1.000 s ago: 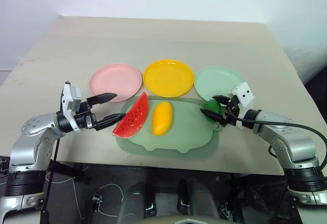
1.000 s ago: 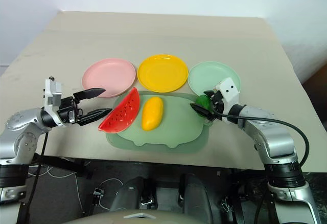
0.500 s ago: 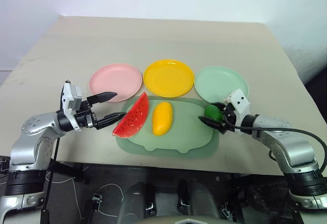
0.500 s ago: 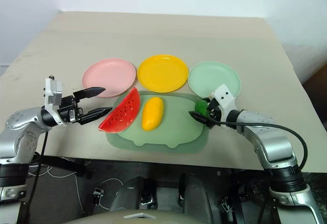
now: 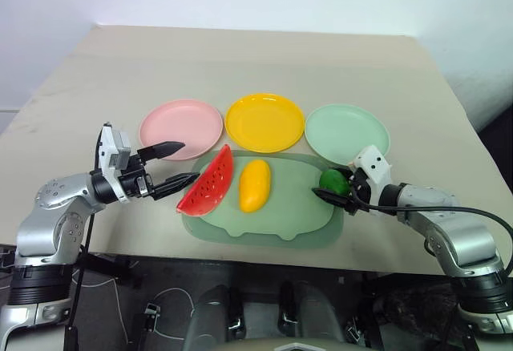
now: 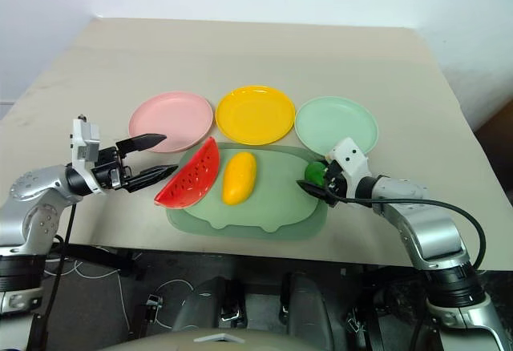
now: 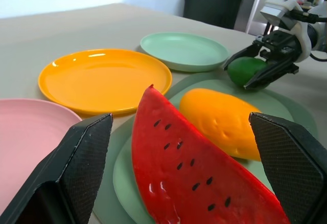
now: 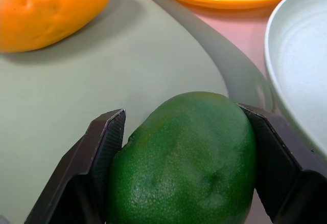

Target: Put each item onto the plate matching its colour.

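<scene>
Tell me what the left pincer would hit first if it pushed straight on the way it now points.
Most likely the watermelon slice: it lies right ahead of the open left pincer, on the mat, with the mango just beyond. How much gap is left is hard to judge.

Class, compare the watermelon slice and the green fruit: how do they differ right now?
The watermelon slice is red, wedge-shaped and lies free; the green fruit is round, smaller and sits between the right gripper jaws. The left gripper is open beside the slice. Both are on the pale green mat, off their plates.
</scene>
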### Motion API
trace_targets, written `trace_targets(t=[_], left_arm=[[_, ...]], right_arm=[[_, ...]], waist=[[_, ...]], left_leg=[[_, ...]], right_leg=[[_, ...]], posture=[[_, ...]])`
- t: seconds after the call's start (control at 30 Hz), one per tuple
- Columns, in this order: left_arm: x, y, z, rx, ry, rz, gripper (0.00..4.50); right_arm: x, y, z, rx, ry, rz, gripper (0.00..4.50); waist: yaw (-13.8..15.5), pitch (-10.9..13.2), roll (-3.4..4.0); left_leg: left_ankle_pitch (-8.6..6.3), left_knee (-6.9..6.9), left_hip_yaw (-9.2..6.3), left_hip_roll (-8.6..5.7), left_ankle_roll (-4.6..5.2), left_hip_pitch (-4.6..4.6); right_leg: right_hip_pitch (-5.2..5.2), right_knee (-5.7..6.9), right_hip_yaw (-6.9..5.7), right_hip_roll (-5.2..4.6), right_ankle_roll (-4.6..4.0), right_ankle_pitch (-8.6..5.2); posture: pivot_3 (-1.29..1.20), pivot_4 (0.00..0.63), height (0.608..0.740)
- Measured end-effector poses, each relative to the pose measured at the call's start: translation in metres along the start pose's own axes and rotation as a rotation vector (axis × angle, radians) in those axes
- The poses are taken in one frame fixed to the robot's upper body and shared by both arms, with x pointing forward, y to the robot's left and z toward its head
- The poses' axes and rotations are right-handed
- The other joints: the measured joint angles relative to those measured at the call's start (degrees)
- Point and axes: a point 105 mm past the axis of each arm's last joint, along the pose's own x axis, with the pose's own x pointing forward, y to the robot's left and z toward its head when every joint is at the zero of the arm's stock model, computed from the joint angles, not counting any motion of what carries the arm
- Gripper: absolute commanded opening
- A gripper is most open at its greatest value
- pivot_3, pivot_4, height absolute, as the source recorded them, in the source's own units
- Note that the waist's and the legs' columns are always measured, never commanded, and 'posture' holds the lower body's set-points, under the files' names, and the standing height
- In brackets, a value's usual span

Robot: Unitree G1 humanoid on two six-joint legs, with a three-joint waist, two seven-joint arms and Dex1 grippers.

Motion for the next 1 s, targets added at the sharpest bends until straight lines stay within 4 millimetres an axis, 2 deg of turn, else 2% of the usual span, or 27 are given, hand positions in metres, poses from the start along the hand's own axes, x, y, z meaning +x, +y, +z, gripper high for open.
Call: trace_targets(t=[0.07,0.13,0.27,0.33,0.4,0.6,0.77,0.9,1.0], left_arm=[[0.0,0.0,0.0,-0.002,0.001,0.0,4.5],[0.0,0.0,0.0,-0.003,0.002,0.002,4.5],[0.003,-0.003,0.006,0.016,-0.009,-0.012,4.5],[0.004,-0.004,0.008,0.012,-0.013,-0.012,4.5],[0.004,-0.005,0.008,0.01,-0.011,-0.004,4.5],[0.004,-0.008,0.01,0.012,-0.007,0.01,4.5],[0.002,-0.009,0.011,0.009,-0.017,0.021,4.5],[-0.001,-0.009,0.009,0.002,-0.016,0.026,4.5],[-0.005,-0.011,0.002,-0.017,-0.003,0.026,4.5]], right_arm=[[-0.001,0.003,0.001,0.005,-0.007,0.017,3.15],[-0.001,0.005,0.014,0.037,-0.064,0.039,3.15],[-0.004,-0.013,0.074,0.018,-0.258,-0.001,3.15],[-0.003,-0.028,0.09,0.011,-0.289,-0.041,3.15],[0.004,-0.041,0.086,0.032,-0.262,-0.077,3.15],[0.039,-0.085,0.045,0.119,-0.114,-0.226,3.15],[0.053,-0.115,0.03,0.142,-0.06,-0.356,3.15],[0.058,-0.117,0.032,0.127,-0.065,-0.36,4.47],[0.059,-0.114,0.034,0.116,-0.066,-0.342,4.47]], waist=[[0.0,0.0,0.0],[0.0,0.0,0.01],[-0.3,0.0,0.04],[-0.2,0.0,0.04],[0.0,0.0,0.02],[-0.4,0.0,0.04],[-0.7,0.0,0.07],[-0.9,0.0,0.07],[-1.1,0.0,0.08]], left_leg=[[0.0,0.0,0.0,0.0,0.0,0.0],[0.0,0.0,0.0,0.0,0.0,0.0],[0.01,0.03,0.01,0.01,-0.01,0.02],[0.01,0.02,0.01,0.0,-0.01,0.0],[0.01,0.02,0.02,-0.01,-0.01,-0.01],[0.03,0.06,0.2,0.0,-0.01,-0.01],[0.09,0.05,0.26,0.01,0.03,0.0],[0.09,0.06,0.26,0.01,-0.01,0.01],[0.07,0.06,0.25,0.01,-0.04,0.01]], right_leg=[[0.0,0.0,0.0,0.0,0.0,0.0],[0.0,0.01,0.0,0.0,-0.01,0.01],[0.0,0.03,0.01,0.02,-0.18,0.12],[-0.01,0.02,0.01,0.01,-0.18,0.12],[-0.01,0.02,0.0,0.01,-0.18,0.12],[-0.06,0.17,0.04,0.02,-0.02,0.21],[-0.13,0.34,0.07,0.04,0.09,0.21],[-0.13,0.37,0.07,0.03,0.11,0.2],[-0.13,0.37,0.07,0.02,0.11,0.2]], posture=[[0.0,0.15,0.696],[0.0,0.15,0.696],[0.0,0.15,0.696],[0.0,0.15,0.696],[0.0,0.15,0.696],[0.0,0.15,0.696],[0.0,0.15,0.696],[0.0,0.15,0.696],[0.0,0.15,0.696]])
